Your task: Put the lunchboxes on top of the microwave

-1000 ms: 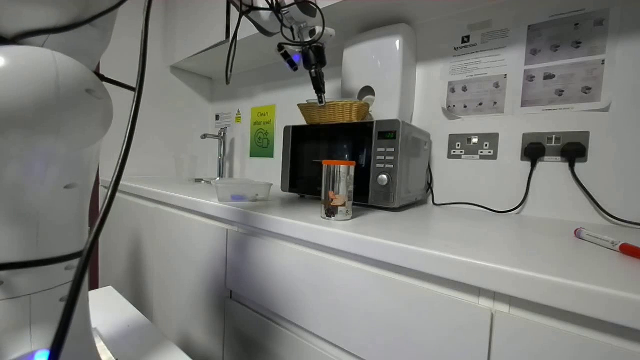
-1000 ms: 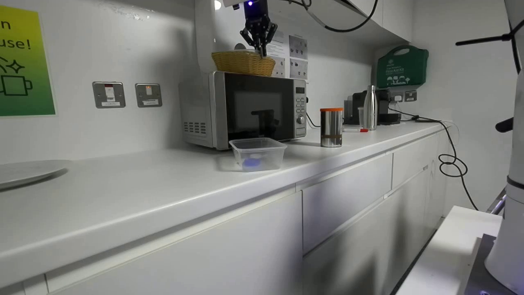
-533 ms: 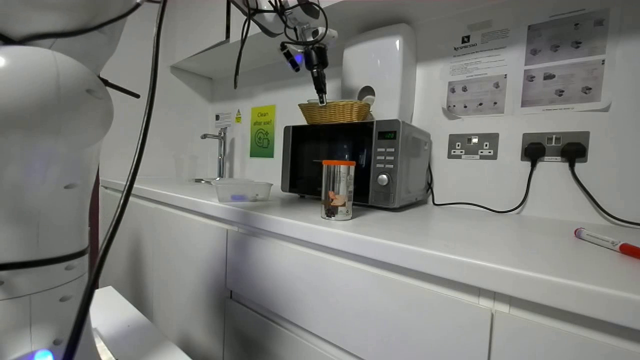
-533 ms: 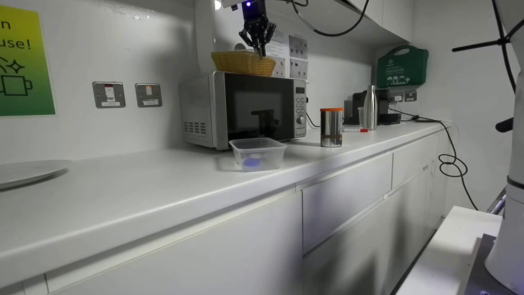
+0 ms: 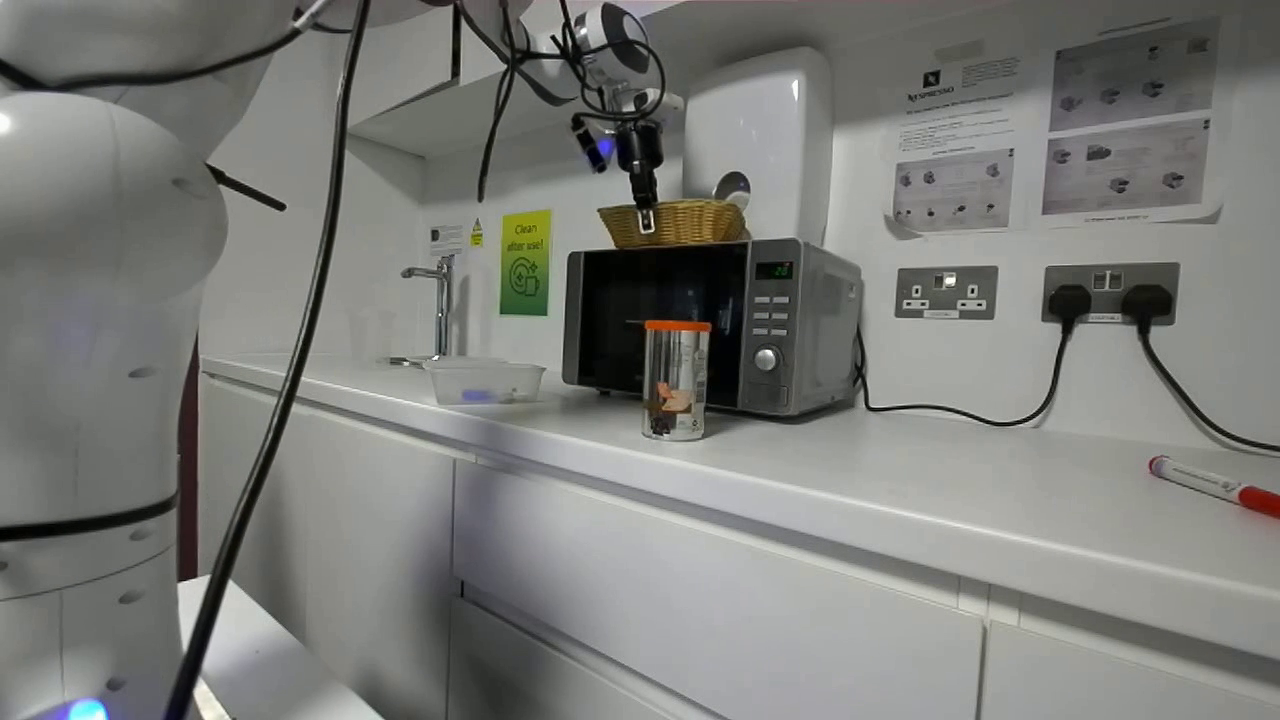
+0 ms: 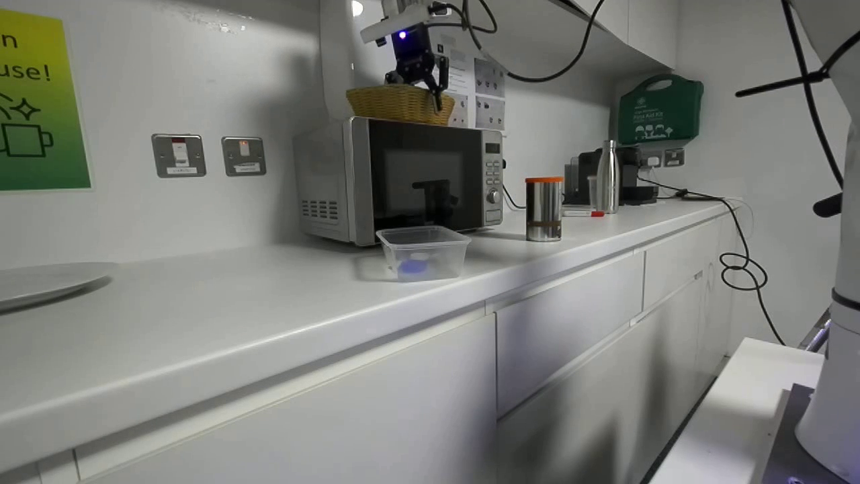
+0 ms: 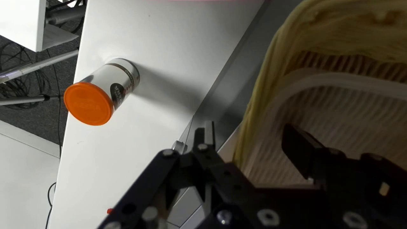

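Observation:
The tan-yellow basket lunchbox sits on top of the microwave in both exterior views, basket [image 5: 695,222] [image 6: 376,104] and microwave [image 5: 615,310] [image 6: 416,181]. In the wrist view the basket rim [image 7: 270,63] is at the right. A pale translucent lunchbox [image 7: 330,79] lies inside the basket there; the basket walls hide it in the exterior views. My gripper [image 5: 647,222] [image 6: 415,93] [image 7: 248,126] is open at the basket's front edge. One finger is outside the front wall, over the microwave's front; the other is over the translucent lunchbox. Nothing is held between the fingers.
A silver can with an orange lid [image 5: 676,385] [image 6: 543,212] [image 7: 89,103] stands before the microwave. A clear tub [image 5: 485,382] [image 6: 426,255] stands on the counter. A white wall-mounted appliance [image 5: 765,130] is behind the basket, and a cupboard underside hangs above.
My gripper has opened at the basket's front rim and moved slightly. The pale rim that showed above the basket's edge no longer shows. The basket and microwave stay in place.

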{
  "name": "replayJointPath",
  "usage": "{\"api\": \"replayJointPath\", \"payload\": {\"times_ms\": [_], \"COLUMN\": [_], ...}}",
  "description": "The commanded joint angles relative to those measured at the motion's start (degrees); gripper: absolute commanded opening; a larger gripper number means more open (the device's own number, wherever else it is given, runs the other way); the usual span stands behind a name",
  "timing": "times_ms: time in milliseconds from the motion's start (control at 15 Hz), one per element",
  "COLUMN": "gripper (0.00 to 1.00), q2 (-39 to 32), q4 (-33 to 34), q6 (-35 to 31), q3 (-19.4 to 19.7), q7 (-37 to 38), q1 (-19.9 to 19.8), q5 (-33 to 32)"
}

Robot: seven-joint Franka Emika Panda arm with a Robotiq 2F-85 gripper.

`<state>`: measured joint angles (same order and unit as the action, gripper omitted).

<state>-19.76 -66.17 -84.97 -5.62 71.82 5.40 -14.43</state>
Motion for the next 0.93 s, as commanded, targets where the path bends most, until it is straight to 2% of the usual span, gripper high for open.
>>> {"api": "replayJointPath", "payload": {"times_ms": [0, 67, 133, 600, 867], "gripper": [0.91, 0.98, 1.0, 1.0, 1.0], "q2": [-1.61, -1.53, -1.38, 1.49, 7.03], "q4": [3.98, 4.27, 4.66, 5.95, 2.24], "q6": [1.45, 1.46, 1.52, 2.85, 7.95], "q3": [0.23, 0.25, 0.29, 0.14, -0.13], "q7": [-2.46, -2.79, -3.09, -7.0, -16.14], "q1": [0.08, 0.06, 0.08, -0.1, -0.68], "q5": [-1.91, -2.24, -2.59, -4.54, -4.41]}}
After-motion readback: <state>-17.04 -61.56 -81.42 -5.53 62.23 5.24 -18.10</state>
